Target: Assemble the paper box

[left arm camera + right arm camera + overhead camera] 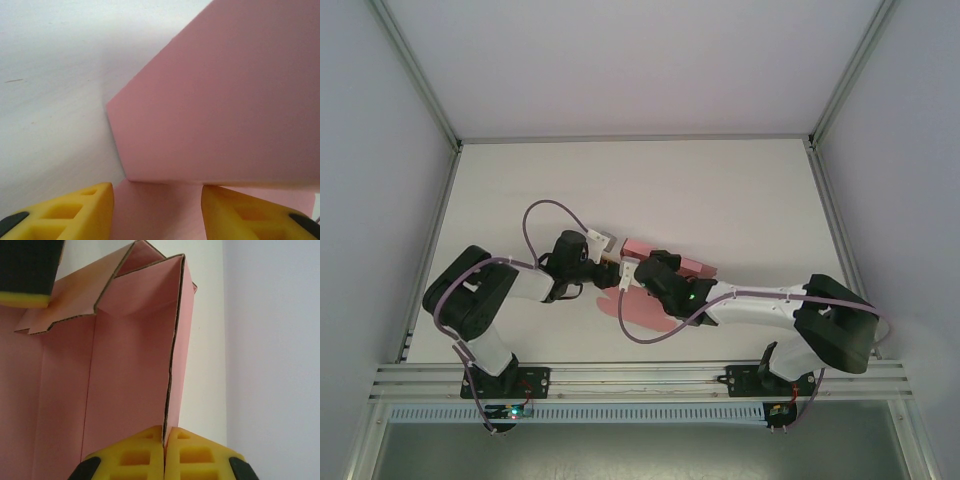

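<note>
The pink paper box lies half folded in the middle of the table, between both arms. In the right wrist view an upright side wall of the box rises from the flat pink panel, and my right gripper is shut on that wall's raw edge. In the left wrist view my left gripper is open, its yellow fingers wide apart over a flat pink panel, with a raised pink flap just ahead. From above, the left gripper and right gripper nearly meet at the box.
The white table is bordered by aluminium rails at the back and sides. A finger of the left gripper shows at the top left of the right wrist view, next to a folded corner flap. Purple cables loop over both arms.
</note>
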Available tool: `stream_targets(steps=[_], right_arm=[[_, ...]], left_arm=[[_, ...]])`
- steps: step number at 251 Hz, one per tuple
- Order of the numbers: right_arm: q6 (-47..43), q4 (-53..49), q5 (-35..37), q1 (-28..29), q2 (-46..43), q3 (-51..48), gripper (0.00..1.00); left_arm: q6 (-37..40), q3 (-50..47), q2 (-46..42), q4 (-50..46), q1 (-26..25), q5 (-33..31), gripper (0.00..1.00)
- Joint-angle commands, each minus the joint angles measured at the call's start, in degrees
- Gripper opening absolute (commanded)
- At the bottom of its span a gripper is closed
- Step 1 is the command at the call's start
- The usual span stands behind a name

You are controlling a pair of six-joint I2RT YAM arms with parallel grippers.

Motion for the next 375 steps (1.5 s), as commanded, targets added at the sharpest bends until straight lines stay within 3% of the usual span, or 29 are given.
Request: stream_targets(steps=[1, 53, 100, 162, 205, 243, 269, 309, 316, 338, 375], right_arm=[[0.39, -12.48, -9.02, 2.24, 5.61, -1.0, 0.0], [0.08, -11.49, -5.61, 3.12, 8.19, -2.5, 0.0], [2.87, -15.07, -9.57, 3.3, 6.33, -1.17, 0.0], [1.08, -15.0, -13.69, 2.77, 10.53, 1.23, 0.0], [1.58, -15.28, -15.79, 1.99, 10.76, 1.95, 0.0], [1.68, -16.32, -16.97, 1.14, 10.04, 2.45, 0.0], [1.66, -17.08, -17.64, 0.75, 9.75, 3.23, 0.0], [2.06, -17.84, -19.39, 0.67, 9.44, 4.46, 0.0], [2.23, -18.06, -19.64, 0.7, 9.43, 4.69, 0.0], [2.93, -19.6, -20.15, 0.58, 9.7, 5.7, 0.0], [4.92, -21.69, -20.93, -0.16, 9.21, 5.85, 0.0]], left_arm=[[-1.23, 2.21, 1.49, 10.6, -0.05, 3.23, 0.52], [2.55, 1.32, -0.86, 9.11, 0.15, 4.99, 0.6], [0.03, 2.38, 1.52, 16.23, 0.04, 1.7, 0.62], [-1.46, 7.2, 7.61, 27.19, 0.06, 5.97, 0.57], [-2.68, 8.14, 8.79, 31.51, 0.03, 4.55, 0.47], [-2.92, 9.19, 9.17, 30.72, -0.15, -1.7, 0.25], [-3.9, 10.01, 9.64, 30.1, -0.29, -6.02, 0.19], [-5.14, 11.15, 9.71, 28.11, -1.58, -13.57, 0.19], [-5.5, 11.41, 9.47, 27.43, -2.07, -15.95, 0.18], [-6.51, 12.87, 9.23, 24.14, -4.01, -24.79, 0.0], [-9.0, 16.34, 10.19, 14.77, -5.04, -34.7, 0.0]])
